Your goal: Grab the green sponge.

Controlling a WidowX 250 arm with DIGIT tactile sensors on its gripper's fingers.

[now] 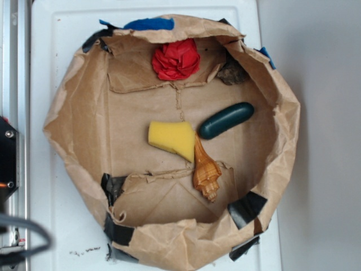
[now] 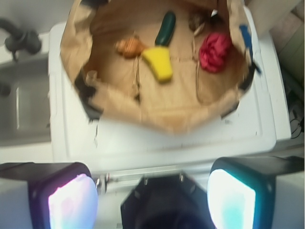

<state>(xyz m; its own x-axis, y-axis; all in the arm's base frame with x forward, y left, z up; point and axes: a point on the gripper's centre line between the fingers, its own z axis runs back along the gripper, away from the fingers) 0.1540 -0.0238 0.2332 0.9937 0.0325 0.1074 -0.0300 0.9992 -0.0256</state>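
Observation:
The sponge (image 1: pixel 172 138) is a yellow foam wedge lying flat in the middle of a brown paper bag tray (image 1: pixel 84 121). It also shows in the wrist view (image 2: pixel 159 62). My gripper (image 2: pixel 151 200) is open and empty, its two pads wide apart. It hangs well back from the tray, above the white table's near edge. In the exterior view only the dark arm base shows at the left edge, and the gripper itself is out of view.
A dark green capsule (image 1: pixel 227 120) lies right of the sponge. An orange-brown seashell (image 1: pixel 206 169) touches the sponge's lower corner. A red crumpled ball (image 1: pixel 176 59) and a brown lump (image 1: pixel 231 73) sit at the far side. The tray has raised paper walls with black tape (image 1: pixel 246 208).

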